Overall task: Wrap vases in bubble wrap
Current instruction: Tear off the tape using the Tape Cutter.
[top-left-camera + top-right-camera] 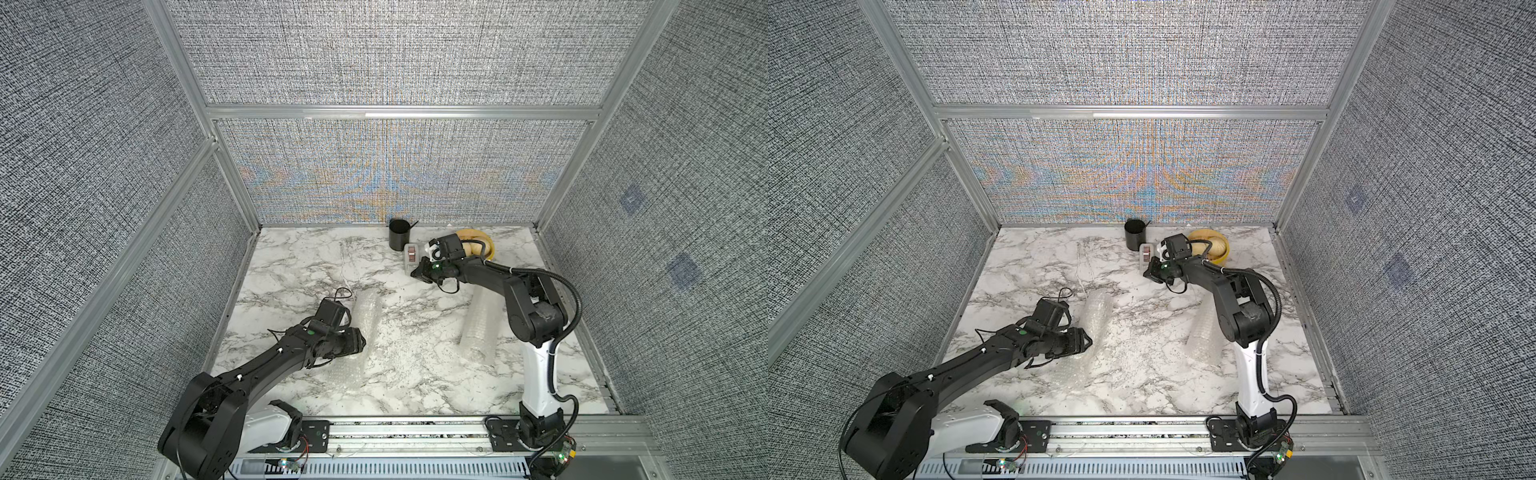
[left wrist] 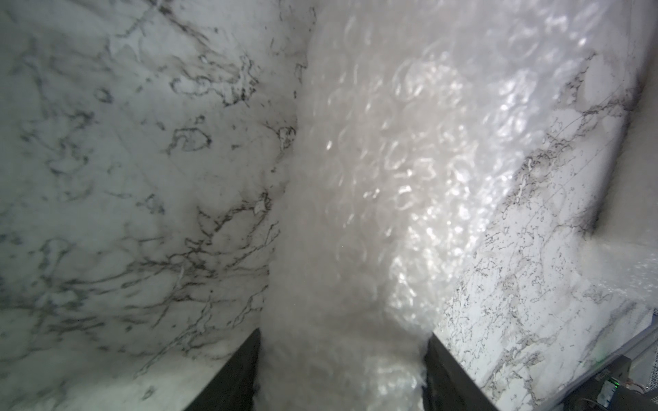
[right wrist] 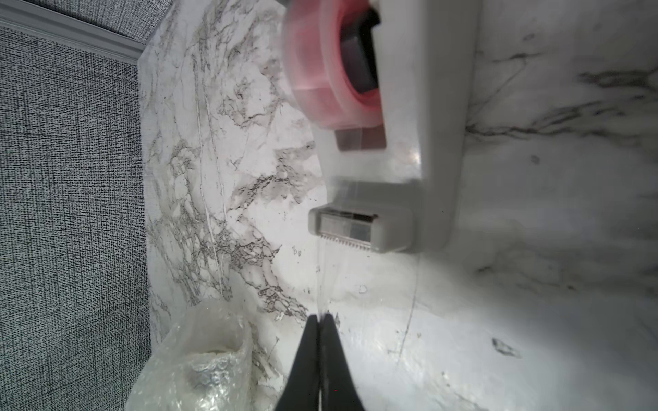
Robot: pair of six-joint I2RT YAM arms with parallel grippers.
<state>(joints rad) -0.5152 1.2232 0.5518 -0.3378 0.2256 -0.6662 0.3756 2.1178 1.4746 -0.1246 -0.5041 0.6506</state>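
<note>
Lying flat, bubble wrap roll [image 2: 356,160], translucent, bubbly, held in left gripper [image 2: 343,332]

Twin high overheads; close wrist views

Black cup [image 1: 400,237] beside tape dispenser [image 1: 410,257]; yellow bowl [image 1: 489,246]

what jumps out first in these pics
The left gripper clamps a roll of clear bubble wrap lying on the marble table's left. At the back, the shut right gripper pinches clear tape drawn from a grey dispenser holding a pink roll. A second wrapped roll lies by the right arm.
</note>
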